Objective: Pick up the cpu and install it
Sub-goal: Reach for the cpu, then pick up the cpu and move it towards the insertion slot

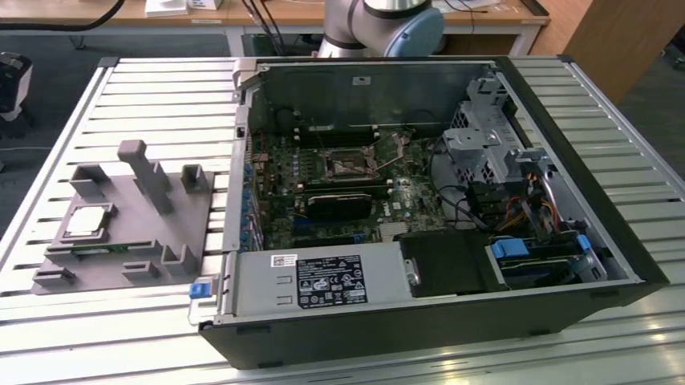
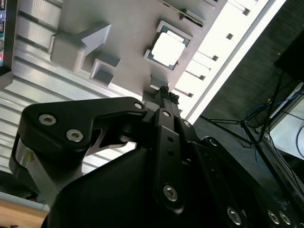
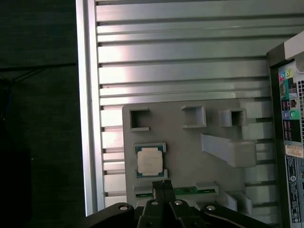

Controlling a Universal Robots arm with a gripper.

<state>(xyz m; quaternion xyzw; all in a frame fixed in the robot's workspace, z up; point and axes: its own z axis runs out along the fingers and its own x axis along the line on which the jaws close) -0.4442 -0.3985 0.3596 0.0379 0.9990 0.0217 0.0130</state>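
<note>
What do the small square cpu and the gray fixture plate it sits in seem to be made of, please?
The small square cpu: likely a metal lid, with a bright silver sheen and a greenish rim. The gray fixture plate: probably matte plastic, with a dull, even surface.

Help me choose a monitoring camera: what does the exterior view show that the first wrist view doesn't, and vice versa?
The exterior view adds the motherboard inside the open computer case. The first wrist view adds the pincer, near the cpu. Both show the cpu lying in the gray fixture on the slatted table.
</note>
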